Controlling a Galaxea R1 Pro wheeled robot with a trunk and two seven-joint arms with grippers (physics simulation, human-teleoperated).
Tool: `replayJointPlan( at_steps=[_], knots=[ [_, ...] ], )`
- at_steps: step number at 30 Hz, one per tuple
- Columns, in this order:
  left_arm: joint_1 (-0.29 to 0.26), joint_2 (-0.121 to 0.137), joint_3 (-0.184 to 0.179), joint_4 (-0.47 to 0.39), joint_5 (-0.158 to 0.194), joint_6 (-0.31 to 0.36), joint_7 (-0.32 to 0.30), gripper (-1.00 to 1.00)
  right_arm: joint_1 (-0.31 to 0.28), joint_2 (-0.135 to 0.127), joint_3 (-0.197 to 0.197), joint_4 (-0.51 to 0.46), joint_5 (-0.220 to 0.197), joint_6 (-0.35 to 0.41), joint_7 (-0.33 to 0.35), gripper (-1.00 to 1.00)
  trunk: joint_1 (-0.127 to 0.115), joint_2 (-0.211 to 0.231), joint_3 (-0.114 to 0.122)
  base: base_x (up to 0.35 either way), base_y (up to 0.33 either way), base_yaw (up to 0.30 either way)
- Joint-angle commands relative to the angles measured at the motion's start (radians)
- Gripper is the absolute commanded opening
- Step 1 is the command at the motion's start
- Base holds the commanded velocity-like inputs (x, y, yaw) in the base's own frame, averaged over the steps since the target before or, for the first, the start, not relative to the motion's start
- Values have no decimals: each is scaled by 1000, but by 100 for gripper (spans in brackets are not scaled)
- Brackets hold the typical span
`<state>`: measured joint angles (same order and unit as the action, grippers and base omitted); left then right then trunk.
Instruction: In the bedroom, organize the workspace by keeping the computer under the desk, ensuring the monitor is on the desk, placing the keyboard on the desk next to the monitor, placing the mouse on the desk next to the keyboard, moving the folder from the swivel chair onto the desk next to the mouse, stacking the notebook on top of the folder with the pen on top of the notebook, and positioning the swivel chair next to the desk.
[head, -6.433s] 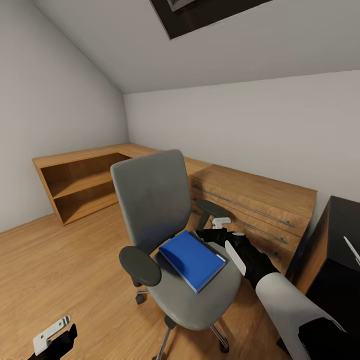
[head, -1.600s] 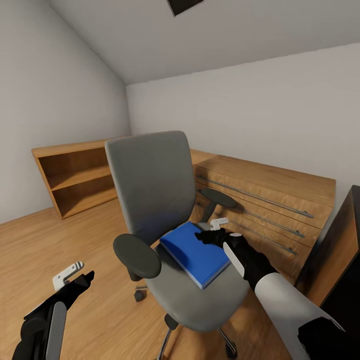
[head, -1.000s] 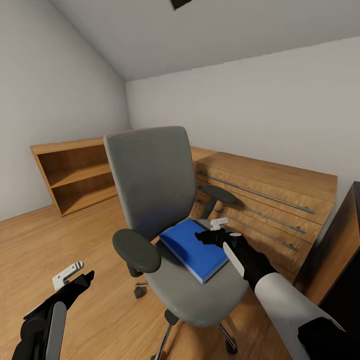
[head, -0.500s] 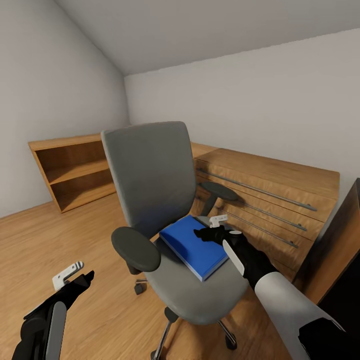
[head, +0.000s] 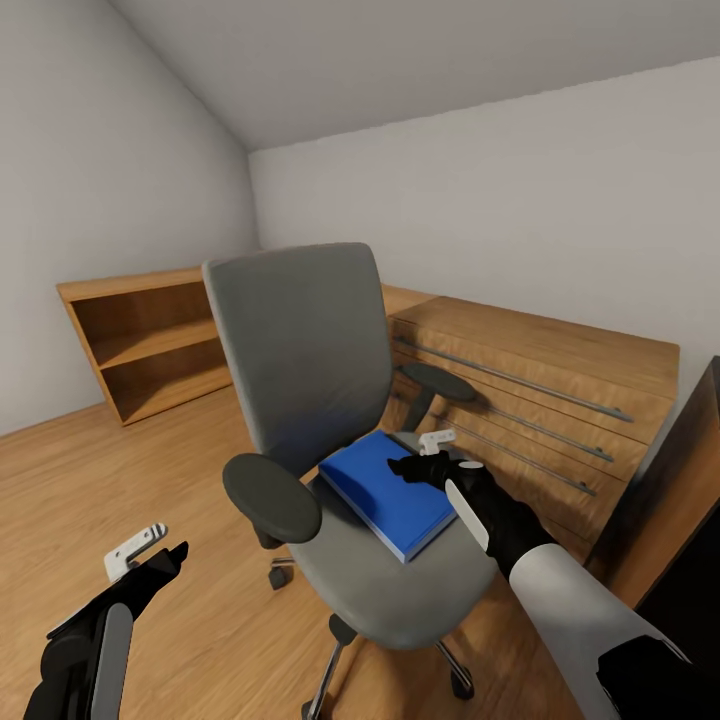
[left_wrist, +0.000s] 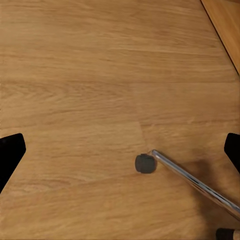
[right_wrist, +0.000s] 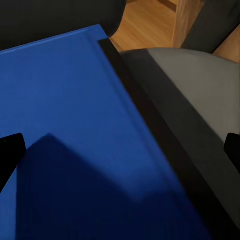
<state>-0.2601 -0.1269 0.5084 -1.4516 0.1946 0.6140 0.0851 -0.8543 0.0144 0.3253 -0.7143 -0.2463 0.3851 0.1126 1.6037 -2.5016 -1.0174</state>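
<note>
Bedroom corner with wooden floor (head: 150, 470) and low light-wood cabinet (head: 530, 385) along far wall. Swivel chair (head: 320, 420) at centre, folder (head: 385, 495) flat on seat, spine toward right armrest. Chair castor (left_wrist: 145, 163) and chrome leg under left wrist. Right gripper (head: 425, 455) poised at folder's far edge, fingers spread wide. Left gripper (head: 150, 555) low over floor, well apart from chair, fingers spread.

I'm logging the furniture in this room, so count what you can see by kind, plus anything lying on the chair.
Swivel chair: 1
Open wooden shelf unit: 1
Wooden drawer cabinet: 1
Black desk, only its edge in view: 1
Blue folder on the chair seat: 1
Total: 5
</note>
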Motion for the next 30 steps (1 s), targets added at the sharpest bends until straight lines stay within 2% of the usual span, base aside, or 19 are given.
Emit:
replayJointPlan(
  at_steps=[1, 16, 24, 30],
  knots=[
    [-1, -1, 1, -1, 11, 5, 7, 100, 0, -1, 1, 38, 2, 5, -1, 100, 0, 0, -1, -12, 0, 0],
    [-1, 2, 2, -1, 11, 1, 7, 100, 0, -1, 1, 38, 4, 5, -1, 100, 0, 0, -1, -97, 0, 0],
    [-1, 3, 4, -1, 11, 2, 7, 100, 0, -1, 1, 38, 4, 5, -1, 100, 0, 0, -1, -212, 0, 0],
    [-1, 3, 4, -1, 11, 1, 7, 100, 0, -1, 1, 38, 4, 5, 0, 100, 0, 0, -1, -36, 0, 0]
  ],
)
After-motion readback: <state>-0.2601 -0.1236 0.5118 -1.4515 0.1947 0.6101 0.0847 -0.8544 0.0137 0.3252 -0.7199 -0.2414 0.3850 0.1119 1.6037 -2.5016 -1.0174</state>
